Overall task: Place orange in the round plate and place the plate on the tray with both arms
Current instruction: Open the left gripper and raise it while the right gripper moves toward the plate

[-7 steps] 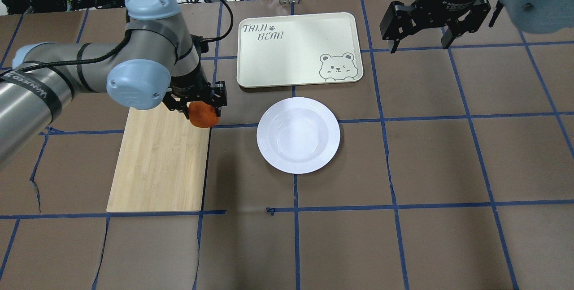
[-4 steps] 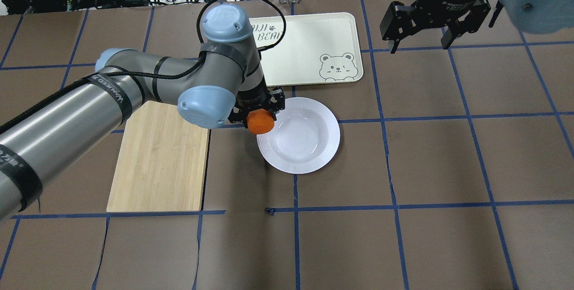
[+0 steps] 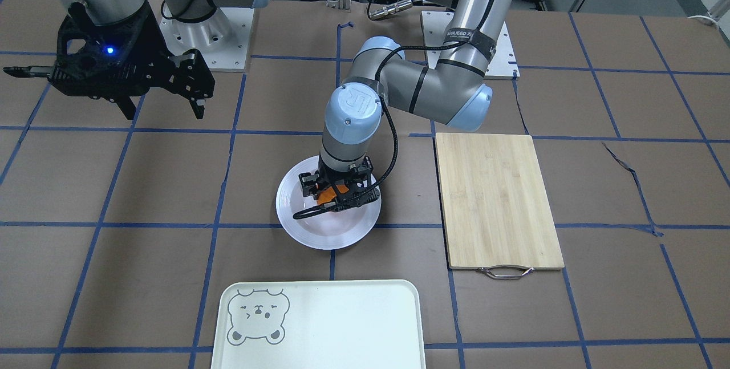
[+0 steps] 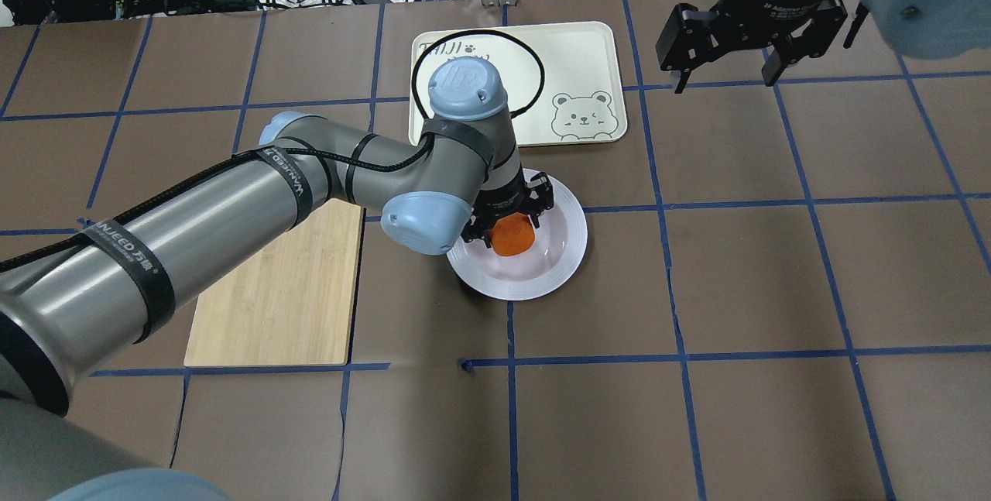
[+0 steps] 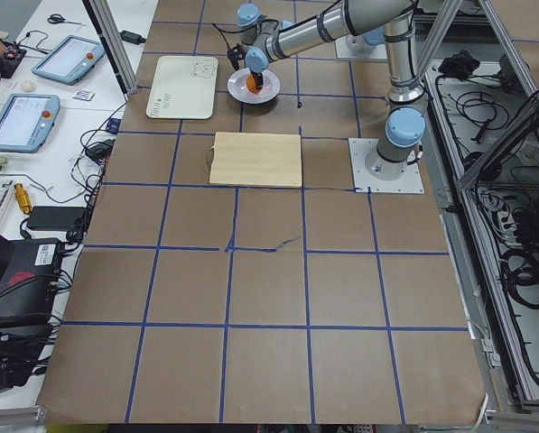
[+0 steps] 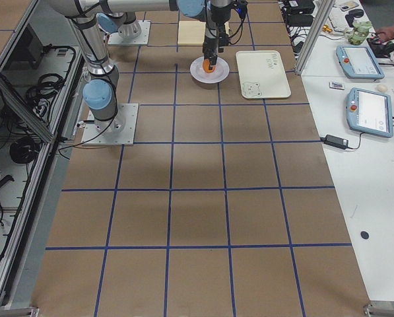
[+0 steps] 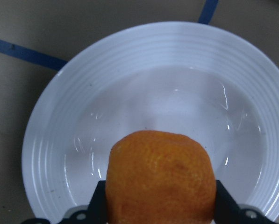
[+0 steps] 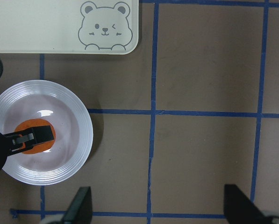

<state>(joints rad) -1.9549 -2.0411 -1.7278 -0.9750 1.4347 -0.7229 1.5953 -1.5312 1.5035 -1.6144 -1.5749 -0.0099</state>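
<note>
Orange (image 4: 512,235) between left jaws over plate (image 4: 567,253) centre; right jaws wide open, empty. Risk: if let go too high, poss. bounce/roll over rim onto worktop (image 4: 735,292).

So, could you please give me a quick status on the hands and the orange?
Left hand opening around the orange, over the round plate. Right hand open, off beside the tray. Nothing between plate and tray.
</note>
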